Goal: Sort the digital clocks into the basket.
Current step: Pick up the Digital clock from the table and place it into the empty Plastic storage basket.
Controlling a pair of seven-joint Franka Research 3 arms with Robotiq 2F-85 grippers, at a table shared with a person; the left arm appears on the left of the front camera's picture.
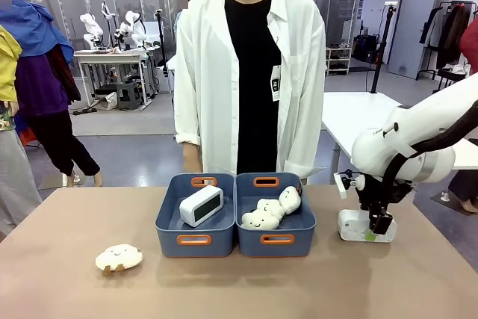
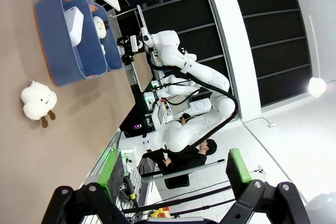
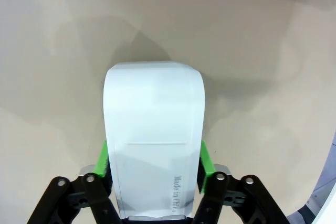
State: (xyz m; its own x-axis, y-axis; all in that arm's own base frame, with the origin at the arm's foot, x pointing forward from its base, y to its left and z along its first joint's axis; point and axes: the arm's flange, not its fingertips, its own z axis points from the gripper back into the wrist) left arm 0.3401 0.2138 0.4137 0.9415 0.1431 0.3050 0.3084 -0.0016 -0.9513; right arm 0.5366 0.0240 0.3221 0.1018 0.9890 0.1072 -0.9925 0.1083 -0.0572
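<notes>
One white digital clock (image 1: 200, 205) lies in the left blue basket (image 1: 170, 231), its grey face turned toward me. Another digital clock (image 1: 351, 225) rests on the table at the right. My right gripper (image 1: 372, 232) reaches down over it. In the right wrist view the green pads (image 3: 103, 157) press both sides of this clock (image 3: 153, 129), which still sits on the tabletop. My left gripper (image 2: 176, 174) is open with nothing between its fingers, far from the basket (image 2: 60, 51) and the clock inside it (image 2: 73, 23).
The right blue basket (image 1: 299, 235) holds cream cloud plush toys (image 1: 270, 211). One more cloud plush (image 1: 119, 258) lies on the table at the front left, also in the left wrist view (image 2: 38, 100). A person stands behind the baskets.
</notes>
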